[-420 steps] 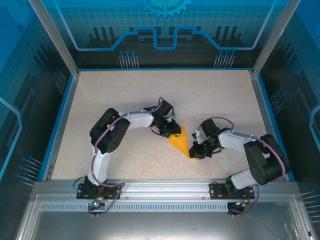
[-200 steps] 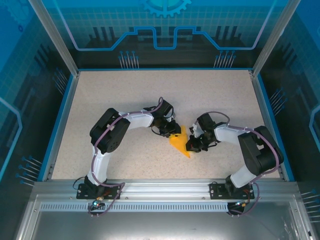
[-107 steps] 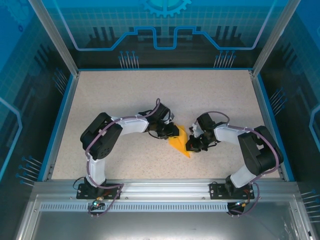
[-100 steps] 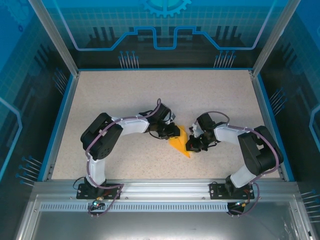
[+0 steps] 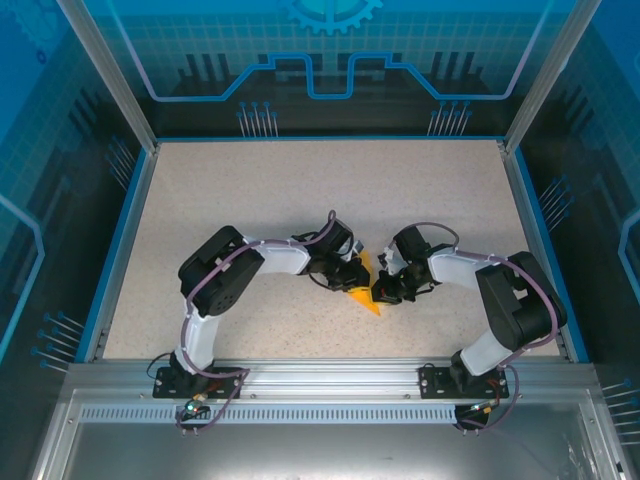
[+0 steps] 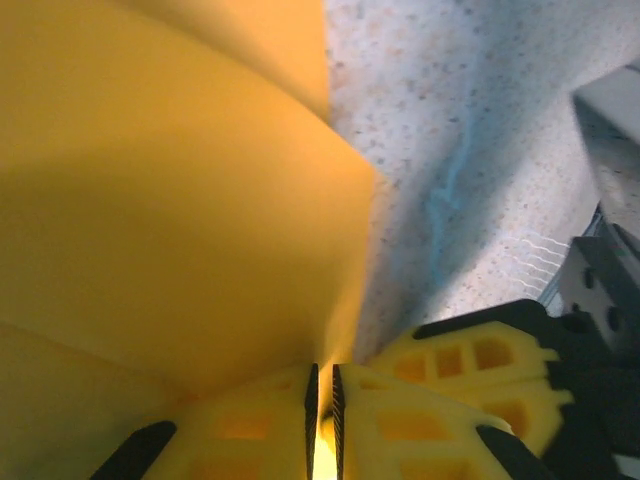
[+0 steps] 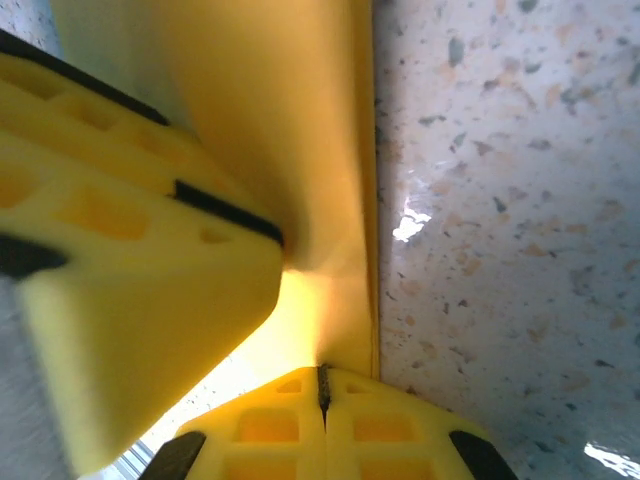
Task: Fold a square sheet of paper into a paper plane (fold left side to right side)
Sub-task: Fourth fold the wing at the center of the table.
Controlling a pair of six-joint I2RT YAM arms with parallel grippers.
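step: I was folding the left side over to the right | paper (image 5: 369, 300) lay near the middle of the table (image 5: 300, 190) | my left gripper (image 6: 322, 400) was closing on it | my right gripper (image 7: 322, 395) pinched it tight | next, I think: line up the edges, press flat

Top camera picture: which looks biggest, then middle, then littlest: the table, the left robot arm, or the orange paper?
1. table, biggest by far
2. left arm
3. orange paper, clearly the littlest
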